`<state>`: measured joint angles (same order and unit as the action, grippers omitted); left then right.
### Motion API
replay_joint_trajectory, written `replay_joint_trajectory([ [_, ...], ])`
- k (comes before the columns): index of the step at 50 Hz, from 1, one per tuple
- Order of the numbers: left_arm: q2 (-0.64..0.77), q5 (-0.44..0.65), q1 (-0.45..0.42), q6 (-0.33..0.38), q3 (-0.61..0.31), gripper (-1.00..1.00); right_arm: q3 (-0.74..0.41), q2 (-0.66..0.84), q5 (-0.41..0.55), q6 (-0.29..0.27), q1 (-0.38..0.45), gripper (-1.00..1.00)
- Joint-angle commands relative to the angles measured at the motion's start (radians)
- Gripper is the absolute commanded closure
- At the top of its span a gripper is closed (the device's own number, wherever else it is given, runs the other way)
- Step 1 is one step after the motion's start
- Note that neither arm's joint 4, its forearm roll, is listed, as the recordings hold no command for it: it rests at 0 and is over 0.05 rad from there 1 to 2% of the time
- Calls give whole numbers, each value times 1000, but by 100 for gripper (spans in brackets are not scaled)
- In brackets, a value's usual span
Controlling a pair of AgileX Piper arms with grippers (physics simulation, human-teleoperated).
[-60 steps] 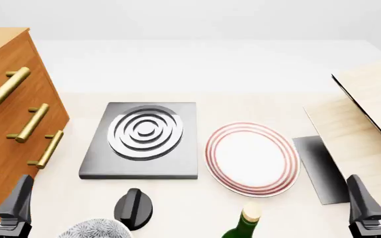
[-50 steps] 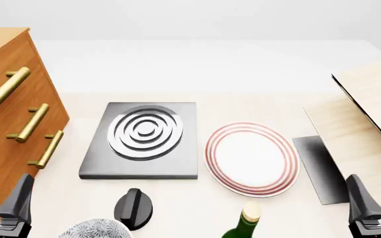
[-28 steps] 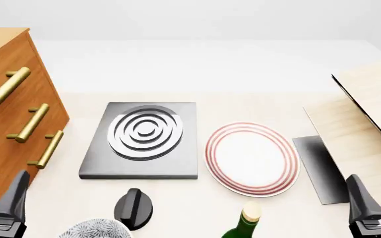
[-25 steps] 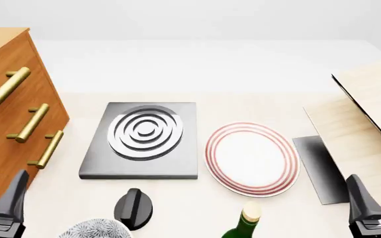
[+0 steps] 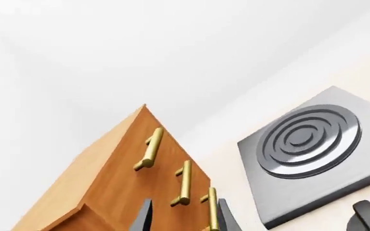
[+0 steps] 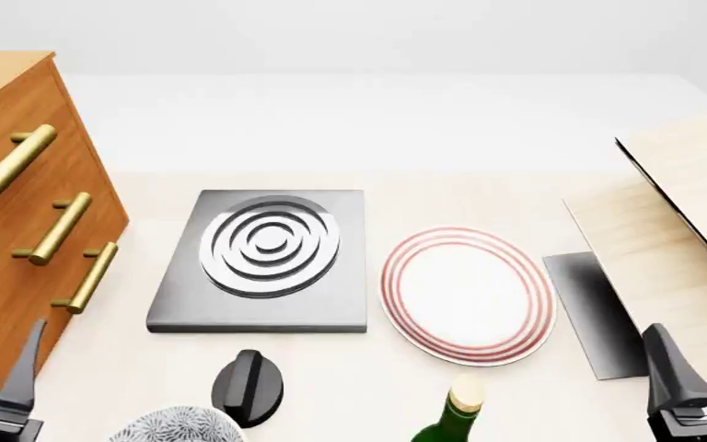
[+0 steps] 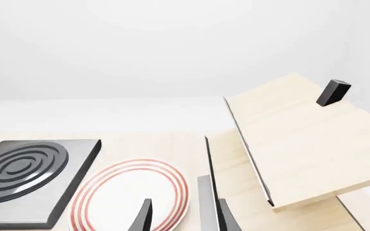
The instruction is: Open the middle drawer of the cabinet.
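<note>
Since a second ago your left gripper (image 5: 183, 216) has slid left — only one finger (image 6: 22, 378) shows in the front view now; nothing else moved. Cabinet (image 6: 10, 230) sits at the table's left edge, middle drawer (image 6: 28, 253) flush, its handle (image 6: 56, 227) untouched. Left fingers stand apart, framing the lower handles in the wrist view, touching nothing. Right gripper (image 7: 183, 216) is parted too, empty, near the plate (image 6: 467, 295).

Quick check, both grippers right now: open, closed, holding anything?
Left gripper: open, empty, fingers spread in front of the cabinet.
Right gripper: open, empty, to the right of the plate.
</note>
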<state>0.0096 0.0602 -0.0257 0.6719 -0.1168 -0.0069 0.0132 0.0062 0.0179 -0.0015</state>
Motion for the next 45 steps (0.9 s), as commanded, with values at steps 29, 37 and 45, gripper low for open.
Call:
replay_joint_trajectory([
  [29, 785, -935, 114, 457, 117, -100, 0, 1, -1, 0, 0, -100],
  [37, 1138, -1251, 102, 457, 117, -100, 0, 2, -1, 0, 0, -100],
  [45, 1199, -1276, 82, 423, 117, -100, 0, 2, -1, 0, 0, -100],
])
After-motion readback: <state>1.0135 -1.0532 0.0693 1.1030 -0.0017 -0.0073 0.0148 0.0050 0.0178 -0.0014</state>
